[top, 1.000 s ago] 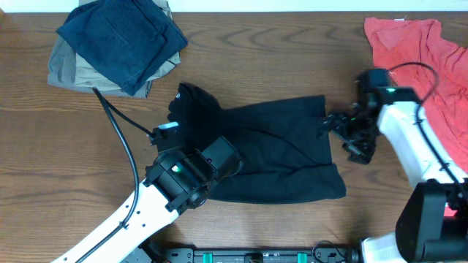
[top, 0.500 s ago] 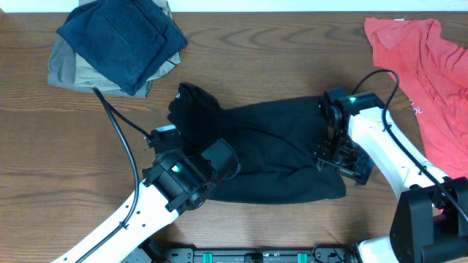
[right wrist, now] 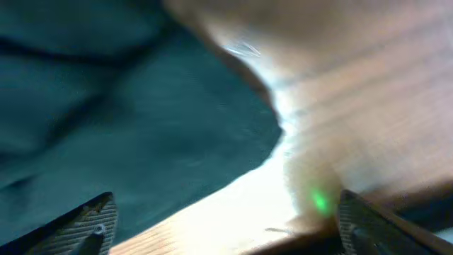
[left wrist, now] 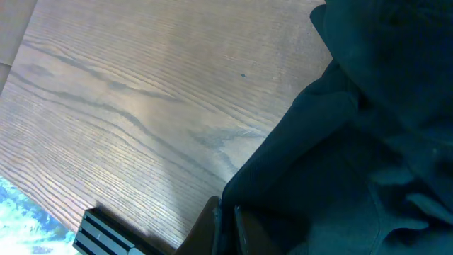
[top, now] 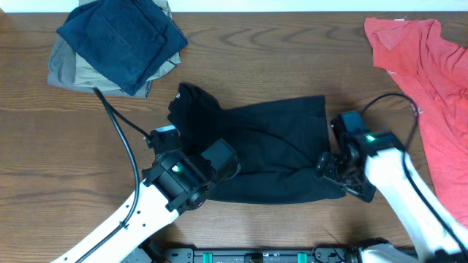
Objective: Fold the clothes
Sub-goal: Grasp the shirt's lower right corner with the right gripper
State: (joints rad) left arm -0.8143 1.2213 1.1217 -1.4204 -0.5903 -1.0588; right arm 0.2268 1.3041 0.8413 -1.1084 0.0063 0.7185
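- The left gripper [left wrist: 226, 212] sits at the lower edge of the left wrist view with its jaws pressed together. The dark cloth runs straight out from between the tips, so it seems to pinch the garment's edge.
- In the overhead view that arm crosses from the lower left and ends over the garment's lower left part. A pinch there would let it pin that side down or lift it for a fold.
- The right gripper [right wrist: 226, 219] is spread wide and holds nothing. In the blurred right wrist view its two fingers stand at either lower corner of the frame, with a corner of cloth and bare wood between them.
- From overhead it is at the garment's lower right corner, right of centre. It is probably lined up to close on that corner, but whether it touches the cloth is unclear.
- The black garment [top: 270, 150] lies rumpled and roughly rectangular across the middle of the bench [top: 292, 58], with a bunched end reaching toward the upper left. No neat fold shows, so I judge the folding to be at an early stage.
- A black cable [top: 121, 131] trails over the wood from the left arm toward the upper left.
- A coral shirt [top: 424, 88] lies at the right edge, well clear of the work.
- A navy piece [top: 121, 36] rests on a khaki one [top: 66, 73] in the upper left corner, also set aside.
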